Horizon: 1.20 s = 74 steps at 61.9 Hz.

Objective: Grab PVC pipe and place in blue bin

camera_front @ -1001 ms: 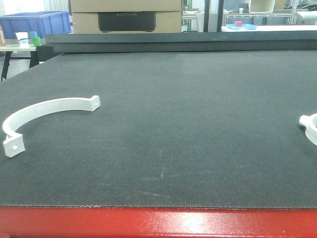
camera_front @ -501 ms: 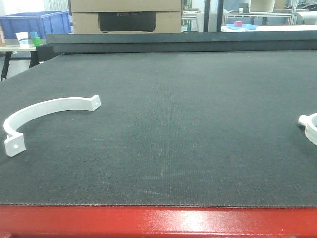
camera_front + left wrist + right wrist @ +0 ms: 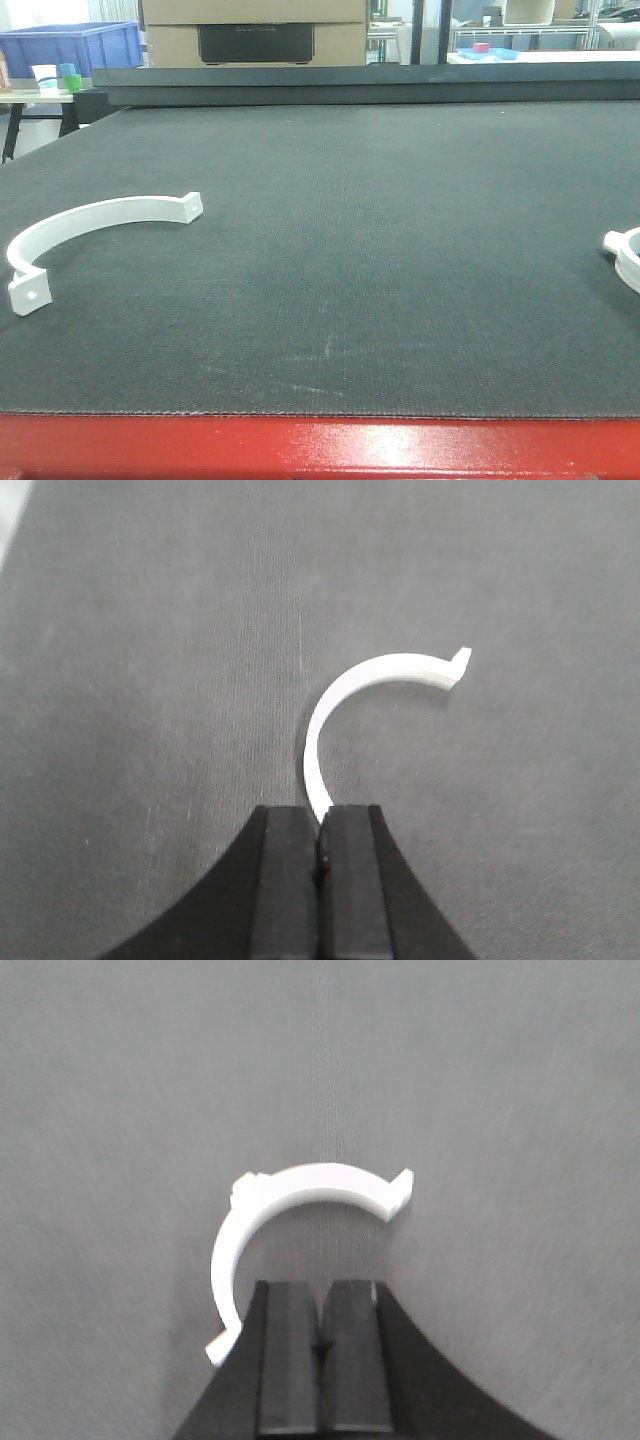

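Low front camera looks across the mat (image 3: pixel 400 250); both wrist cameras face down onto it.

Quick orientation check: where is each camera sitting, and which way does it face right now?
Front view: low at the table's red near edge, facing across the dark mat toward the blue bin far left; no robot part shows.
Left wrist: above the mat, looking down past the shut left fingers at the left clamp.
Right wrist: likewise, past the shut right fingers at the right clamp.
Shared: the front view apparently also holds the left clamp and, cut by its right edge, the right clamp.
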Tool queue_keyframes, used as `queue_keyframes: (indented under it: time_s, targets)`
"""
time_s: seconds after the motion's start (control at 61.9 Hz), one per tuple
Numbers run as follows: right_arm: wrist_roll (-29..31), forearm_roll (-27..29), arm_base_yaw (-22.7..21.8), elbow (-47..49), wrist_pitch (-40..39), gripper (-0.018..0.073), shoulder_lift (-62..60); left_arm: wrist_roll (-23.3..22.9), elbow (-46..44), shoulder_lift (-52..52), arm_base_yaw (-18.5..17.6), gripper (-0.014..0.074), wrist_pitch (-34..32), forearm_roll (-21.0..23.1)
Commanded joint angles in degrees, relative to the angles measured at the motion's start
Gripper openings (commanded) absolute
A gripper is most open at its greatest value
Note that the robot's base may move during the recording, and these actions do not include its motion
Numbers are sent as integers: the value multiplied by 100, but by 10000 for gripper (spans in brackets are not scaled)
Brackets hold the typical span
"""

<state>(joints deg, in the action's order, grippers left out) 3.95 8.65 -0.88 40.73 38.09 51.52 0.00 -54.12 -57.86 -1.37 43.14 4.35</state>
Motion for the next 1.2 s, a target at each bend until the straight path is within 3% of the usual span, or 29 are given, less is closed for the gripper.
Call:
queue_keyframes:
  time_s: [0.0,0.533,0.872,1.179]
  targets:
    - [38,-50,-9,47,-55,-168,343,0,-33,-178,4,-111,-42,63]
    - [38,370,-9,47,-746,-168,616,0,-28,-484,4,-111,-42,85]
    - [38,564,2,1186,-459,-153,1140,0,-28,-484,4,-111,-42,226]
    - [-158,511,790,2229,6,-153,2429,0,-28,-484,4,-111,-52,226]
